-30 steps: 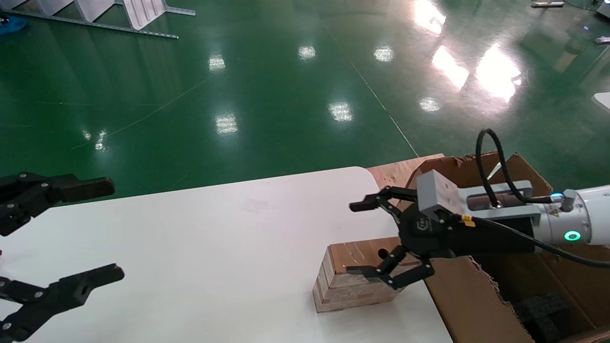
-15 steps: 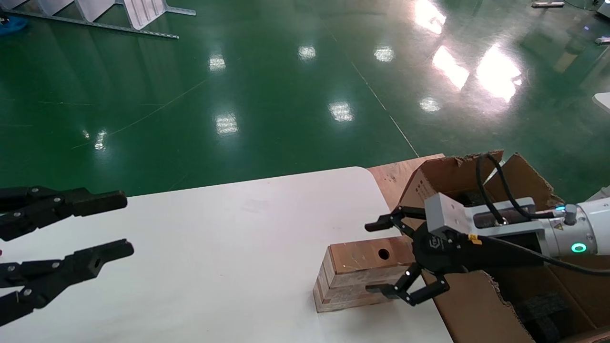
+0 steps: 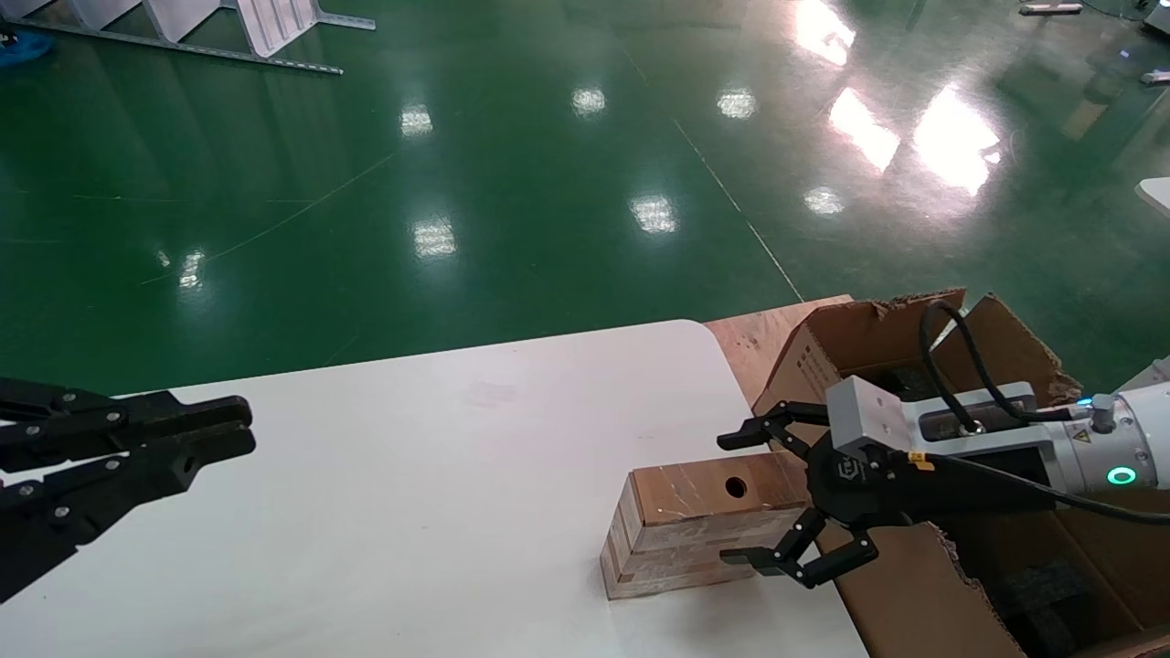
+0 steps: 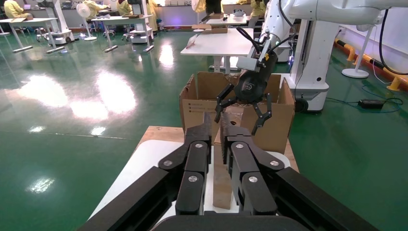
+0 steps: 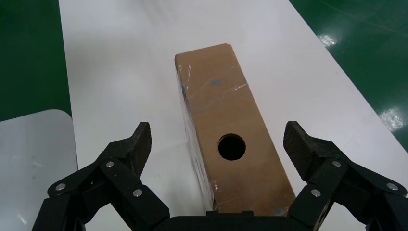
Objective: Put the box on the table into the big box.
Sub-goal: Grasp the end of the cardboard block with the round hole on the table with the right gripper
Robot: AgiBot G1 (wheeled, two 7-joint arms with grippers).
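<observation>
Now from the head view, the right gripper [image 3: 751, 498] hangs at the near-right end of the small oblong brown cardboard box with the round black hole [image 3: 704, 525], which lies on the white smooth tabletop [image 3: 411, 475] just beside the large ragged-edged brown corrugated carton [image 3: 877, 585]; fingers spread wide, one either side of that end, not yet touching. The left gripper [image 3: 219, 429] sits parked over the table's far-left side, fingers nearly together. Over to the left wrist view: the box [image 4: 222, 180] shows end-on between those near-shut fingers, the right gripper [image 4: 240, 113] beyond it. Right wrist view: the box [image 5: 231, 130] runs aslant between the fingertips [image 5: 137, 144], nearer the right one, clear gaps both sides. Best, I'd say, to slide further along before squeezing, getting centred so it doesn't twist.
</observation>
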